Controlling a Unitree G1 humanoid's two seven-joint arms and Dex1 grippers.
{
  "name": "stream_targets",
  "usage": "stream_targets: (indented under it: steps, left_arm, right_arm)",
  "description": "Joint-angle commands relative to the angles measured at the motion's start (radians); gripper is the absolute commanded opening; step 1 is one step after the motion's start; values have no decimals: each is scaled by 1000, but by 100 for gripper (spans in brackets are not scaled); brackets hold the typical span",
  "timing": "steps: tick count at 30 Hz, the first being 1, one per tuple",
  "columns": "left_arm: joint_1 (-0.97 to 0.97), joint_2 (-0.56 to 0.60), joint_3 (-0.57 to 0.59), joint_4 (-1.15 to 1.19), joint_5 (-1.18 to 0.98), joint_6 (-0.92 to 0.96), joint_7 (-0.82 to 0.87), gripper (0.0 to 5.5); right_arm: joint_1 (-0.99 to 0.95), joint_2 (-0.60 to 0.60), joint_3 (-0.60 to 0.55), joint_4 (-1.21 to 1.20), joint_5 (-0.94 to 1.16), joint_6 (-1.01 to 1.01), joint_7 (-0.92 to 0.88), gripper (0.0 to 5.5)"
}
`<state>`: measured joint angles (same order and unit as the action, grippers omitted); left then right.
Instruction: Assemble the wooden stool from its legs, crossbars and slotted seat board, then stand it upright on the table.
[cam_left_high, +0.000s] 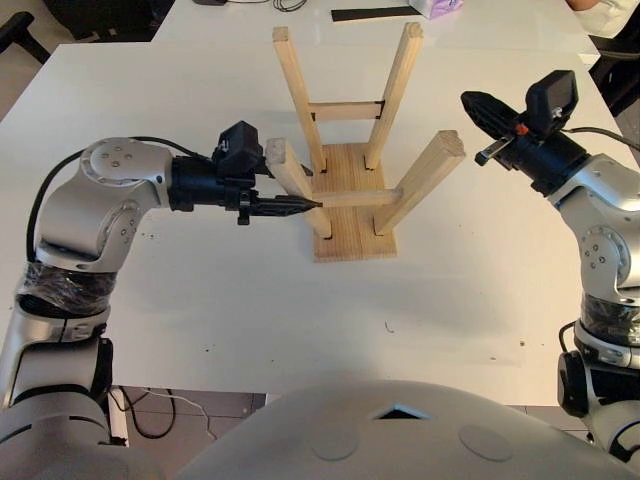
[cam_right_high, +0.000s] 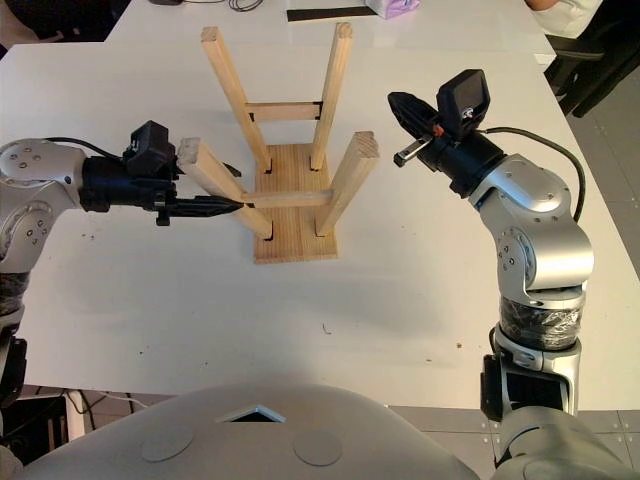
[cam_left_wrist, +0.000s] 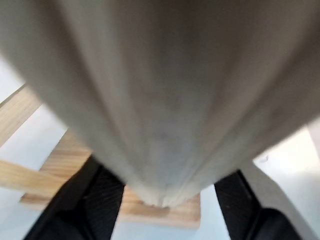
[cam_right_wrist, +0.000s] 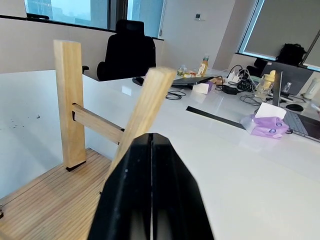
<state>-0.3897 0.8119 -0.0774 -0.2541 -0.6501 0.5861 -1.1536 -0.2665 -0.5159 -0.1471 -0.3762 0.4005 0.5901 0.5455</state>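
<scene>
The wooden stool lies upside down mid-table, its slotted seat board (cam_left_high: 352, 245) flat on the white surface and its legs pointing up. One crossbar (cam_left_high: 345, 111) joins the two far legs, another (cam_left_high: 355, 198) the two near ones. My left gripper (cam_left_high: 300, 205) is shut on the near-left leg (cam_left_high: 285, 165); in the left wrist view that leg (cam_left_wrist: 160, 100) passes between the black fingers (cam_left_wrist: 95, 205). My right gripper (cam_left_high: 478, 103) hangs shut and empty above the table, right of the near-right leg (cam_left_high: 430, 175). Its joined fingertips (cam_right_wrist: 151, 142) point toward the legs and seat board (cam_right_wrist: 45, 210).
A purple tissue pack (cam_left_high: 435, 8) and a black strip (cam_left_high: 370, 13) lie on the far table. White tabletop (cam_left_high: 250, 320) stretches in front of the stool and to both sides. An office chair (cam_right_wrist: 127, 50) stands beyond the table.
</scene>
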Motion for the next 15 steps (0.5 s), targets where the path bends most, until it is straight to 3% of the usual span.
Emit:
stream_targets:
  steps: [1, 3, 9, 12, 15]
  left_arm:
    - [36, 3, 100, -59, -47, 34, 52, 340]
    - [49, 16, 160, -82, -69, 49, 83, 370]
    - [171, 26, 390, -193, -170, 120, 201, 373]
    - [167, -35, 517, -250, -316, 174, 369, 373]
    - [73, -124, 574, -298, -500, 158, 601, 373]
  right_arm:
    - [-10, -8, 5, 13, 0, -19, 10, 0]
    - [6, -14, 4, 2, 3, -14, 18, 0]
    - [44, -34, -44, -71, 50, 6, 45, 0]
    - [-44, 3, -95, -115, 182, 36, 31, 0]
    - [-136, 19, -113, -139, 328, 82, 28, 0]
